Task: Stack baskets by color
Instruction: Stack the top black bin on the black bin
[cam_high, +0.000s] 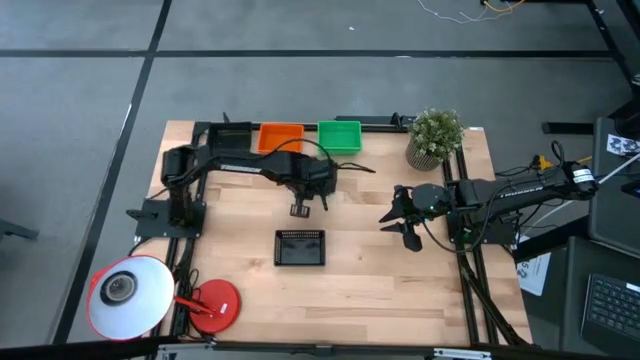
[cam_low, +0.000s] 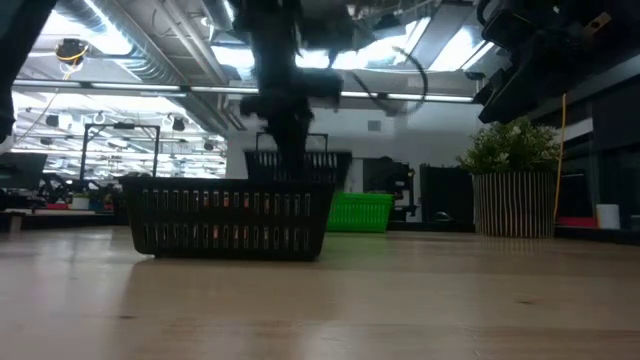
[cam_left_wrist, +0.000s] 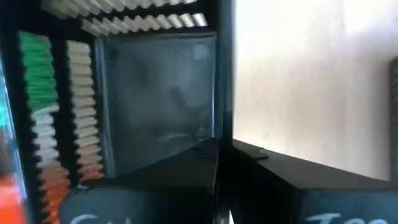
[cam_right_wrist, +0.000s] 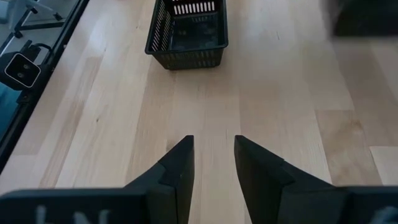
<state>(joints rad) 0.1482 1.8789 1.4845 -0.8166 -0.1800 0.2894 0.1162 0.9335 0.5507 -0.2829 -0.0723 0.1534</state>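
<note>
My left gripper is shut on a black basket above the table's middle; in the high view the arm covers most of it. A second black basket rests on its floor nearer the front edge. An orange basket and a green basket stand side by side at the far edge. My right gripper waits open at the right, fingers toward the resting black basket. My left gripper pinches one side wall of the black basket, one finger inside the basket and one outside. The fingers come from above, slanting down. The basket hangs clear of the table with its rim about level; the front basket hides its lower part.
A potted plant stands at the far right corner. A red disc and a white lamp head sit at the near left. Bare wood lies between the resting black basket and the right arm.
</note>
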